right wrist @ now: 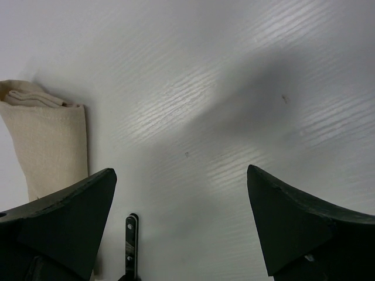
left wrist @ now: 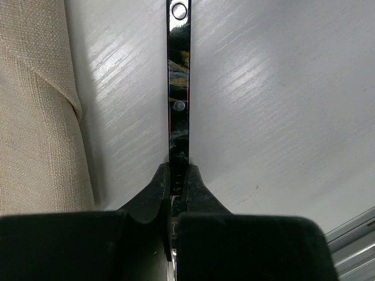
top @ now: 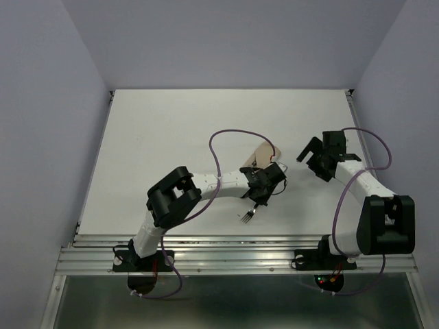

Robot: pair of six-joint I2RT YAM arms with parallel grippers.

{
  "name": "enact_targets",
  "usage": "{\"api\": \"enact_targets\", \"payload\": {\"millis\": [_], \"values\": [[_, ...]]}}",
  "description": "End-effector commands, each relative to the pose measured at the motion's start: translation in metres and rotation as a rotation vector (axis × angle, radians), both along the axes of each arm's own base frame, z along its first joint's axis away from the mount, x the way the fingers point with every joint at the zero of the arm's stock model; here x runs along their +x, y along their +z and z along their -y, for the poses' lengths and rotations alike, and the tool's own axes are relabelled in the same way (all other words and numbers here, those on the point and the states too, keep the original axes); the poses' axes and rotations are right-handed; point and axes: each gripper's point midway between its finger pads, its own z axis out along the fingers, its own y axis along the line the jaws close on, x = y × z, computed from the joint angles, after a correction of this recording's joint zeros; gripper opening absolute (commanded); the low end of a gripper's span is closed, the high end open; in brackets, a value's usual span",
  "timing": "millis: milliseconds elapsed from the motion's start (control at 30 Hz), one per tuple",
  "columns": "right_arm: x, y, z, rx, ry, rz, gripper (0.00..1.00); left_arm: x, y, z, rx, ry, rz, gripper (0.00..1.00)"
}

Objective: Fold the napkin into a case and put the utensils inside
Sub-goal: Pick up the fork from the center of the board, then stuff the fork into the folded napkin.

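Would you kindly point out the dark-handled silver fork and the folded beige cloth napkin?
Dark-handled silver fork [left wrist: 179,88]: left wrist view, on its glossy handle.
Folded beige cloth napkin [left wrist: 35,129]: left wrist view, on its woven face.

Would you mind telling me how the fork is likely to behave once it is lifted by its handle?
Probably stiff: the fork shows a straight, riveted handle. Its glossy surface may slip or pivot in the left gripper, which pinches its narrow edge.

The case [left wrist: 35,117] is matt, coarse-woven cloth, the fork [left wrist: 178,88] has a glossy black handle with metal rivets, the bench [left wrist: 281,117] is white, faintly grained and softly shiny, and the left fingers [left wrist: 149,196] look like matt black plastic.
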Motion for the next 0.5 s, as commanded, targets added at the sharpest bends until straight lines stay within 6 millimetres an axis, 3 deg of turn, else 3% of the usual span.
{"api": "enact_targets", "payload": {"millis": [0,133,400,467], "values": [[0.03,0.022,-0.019,0.057,0.137,0.108,0.95,-0.002,0.028,-0.008,-0.013,-0.018,0.025,0.0],[0.04,0.018,-0.042,0.084,0.241,0.096,0.91,0.011,0.05,-0.009,-0.03,-0.023,0.048,0.0],[0.075,0.021,-0.044,0.084,0.219,0.1,0.87,0.033,0.107,-0.015,-0.068,-0.063,0.099,0.0],[0.083,0.021,-0.043,0.086,0.206,0.1,0.87,0.04,0.111,-0.021,-0.082,-0.066,0.074,0.0]]}}
